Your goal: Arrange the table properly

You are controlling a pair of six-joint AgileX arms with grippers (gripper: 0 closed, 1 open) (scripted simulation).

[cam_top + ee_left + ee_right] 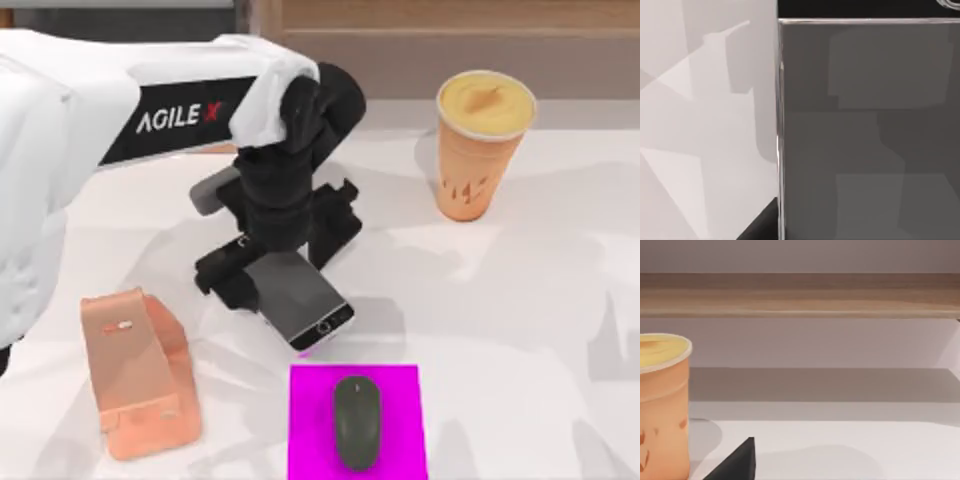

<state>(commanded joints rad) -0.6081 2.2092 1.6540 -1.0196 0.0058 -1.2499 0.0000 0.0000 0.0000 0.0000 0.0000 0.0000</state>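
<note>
- Left gripper [262, 290] sits over the middle of the table [520, 300], its fingers closed on the far end of a phone [300, 300]; the phone's home-button end points toward the near right, tilted, apparently lifted clear of the surface
- Left wrist view confirms it: the phone's [865, 130] dark screen runs close under the camera with white tabletop [700, 125] beside it
- Judgement: the phone is held this way for carrying to the phone stand [140, 370], which waits at the near left, well apart from the phone
- Mouse [356, 420] lies centred on the magenta pad [310, 430] at the near edge, just near of the phone's tip; this pairing looks already settled
- Cup [482, 145] stands upright at the far right, close to the wooden shelf [450, 40]; the right wrist view has the cup [662, 405] near its lens, so the right arm seems parked on that side, and I cannot tell its finger state
- Count: one phone, one stand, one mouse, one pad, one cup
</note>
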